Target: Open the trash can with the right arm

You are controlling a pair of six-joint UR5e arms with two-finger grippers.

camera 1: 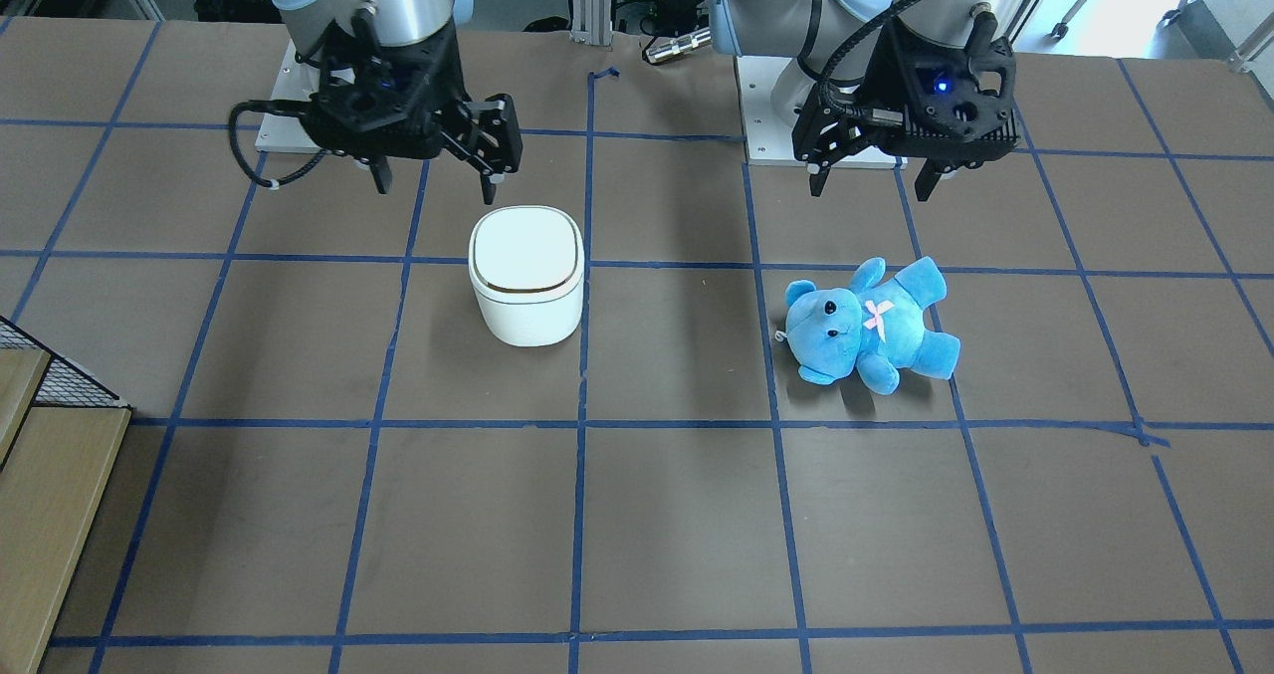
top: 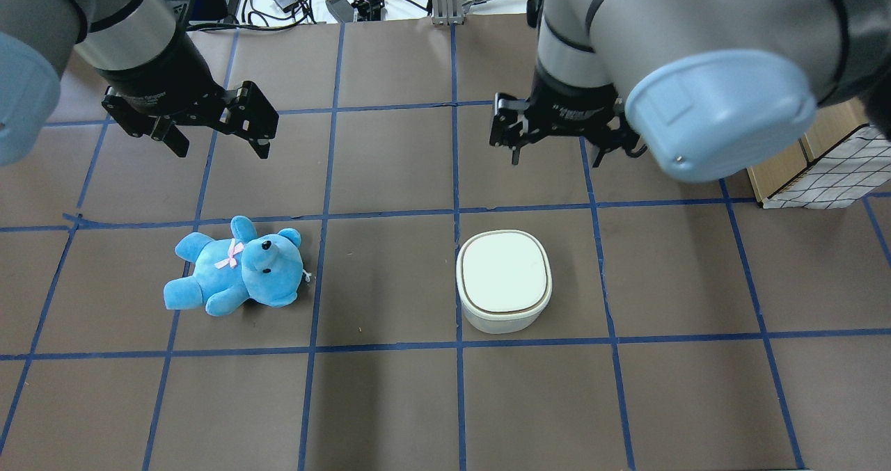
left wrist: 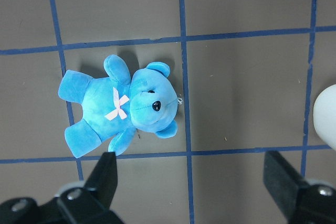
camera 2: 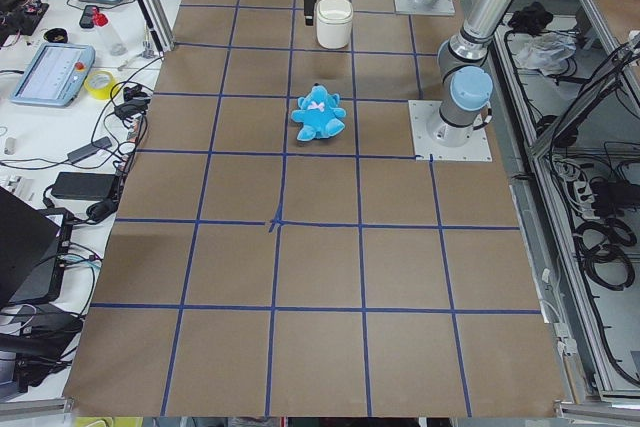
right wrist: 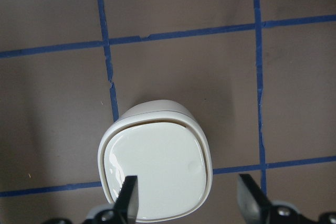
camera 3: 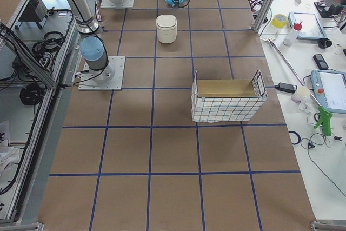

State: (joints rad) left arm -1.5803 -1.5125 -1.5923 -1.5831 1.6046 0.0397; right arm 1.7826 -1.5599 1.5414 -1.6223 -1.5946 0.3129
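Observation:
The white trash can (camera 1: 526, 276) stands on the brown table with its flat lid shut; it also shows in the overhead view (top: 503, 281), the side views (camera 2: 334, 23) (camera 3: 166, 28) and the right wrist view (right wrist: 155, 166). My right gripper (camera 1: 433, 186) (top: 557, 154) hangs open and empty well above the can, not touching it. In the right wrist view the lid is well below the gripper's spread fingers. My left gripper (top: 219, 144) (camera 1: 871, 186) is open and empty above the table near the teddy.
A blue teddy bear (top: 233, 276) (camera 1: 871, 326) (left wrist: 121, 106) lies on its back to the can's left in the overhead view. A wire basket with a wooden box (top: 814, 165) (camera 3: 227, 101) stands at the table's right side. Blue tape lines grid the table.

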